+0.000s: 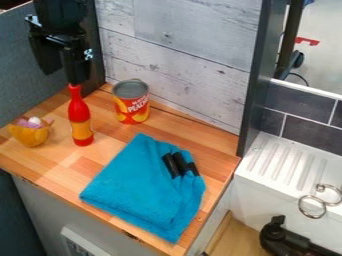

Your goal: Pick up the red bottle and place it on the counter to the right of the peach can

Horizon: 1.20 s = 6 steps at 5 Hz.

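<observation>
At the upper left, the black gripper [62, 78] hangs over the back of the wooden counter, open. Its right finger ends just above the tip of a red squeeze bottle [79, 117] with an orange-yellow label; whether they touch, I cannot tell. The bottle stands upright on the counter. To its right and a little behind is a red and yellow can [131, 102] with a grey top. Left of the bottle sits a small yellow-orange bowl [29, 134] with pink and white pieces inside. A folded blue cloth [137, 185] lies at the front, with several black strips [175, 165] on it.
The wooden counter [47, 162] is bounded by a dark panel [20, 65] at the left and a whitewashed plank wall [180, 35] behind. A dark upright post [257, 75] separates it from a white ridged sink drainboard [284, 162] with metal rings [312, 206] at the right.
</observation>
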Motion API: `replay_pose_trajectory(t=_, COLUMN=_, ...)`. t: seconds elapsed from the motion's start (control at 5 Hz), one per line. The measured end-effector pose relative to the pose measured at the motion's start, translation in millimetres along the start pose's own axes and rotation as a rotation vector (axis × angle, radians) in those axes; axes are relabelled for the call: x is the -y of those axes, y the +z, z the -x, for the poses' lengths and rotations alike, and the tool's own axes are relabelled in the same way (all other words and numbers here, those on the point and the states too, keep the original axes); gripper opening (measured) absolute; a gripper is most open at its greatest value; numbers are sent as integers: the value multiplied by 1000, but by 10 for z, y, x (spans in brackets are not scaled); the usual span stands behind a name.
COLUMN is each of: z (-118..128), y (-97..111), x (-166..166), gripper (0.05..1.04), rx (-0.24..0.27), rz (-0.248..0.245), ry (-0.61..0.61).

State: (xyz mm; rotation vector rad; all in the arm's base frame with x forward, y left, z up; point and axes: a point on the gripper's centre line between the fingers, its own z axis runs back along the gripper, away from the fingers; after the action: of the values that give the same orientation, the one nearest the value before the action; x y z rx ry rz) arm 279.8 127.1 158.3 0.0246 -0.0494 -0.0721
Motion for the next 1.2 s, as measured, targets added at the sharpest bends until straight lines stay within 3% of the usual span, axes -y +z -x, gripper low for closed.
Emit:
replay_pose_trajectory(t=0.2, z=-74, y=-20, x=-186, gripper=1007, rx=-35, rz=-70, ry=16)
replay_pose_trajectory(t=0.4, z=-174, y=-178, x=-338, gripper=1007, rx=-76, rz=-72, ry=18)
replay_pose_trajectory(t=1.2, z=-335, y=-522, x=-510, gripper=1007, rx=-140, rz=-37, ry=18)
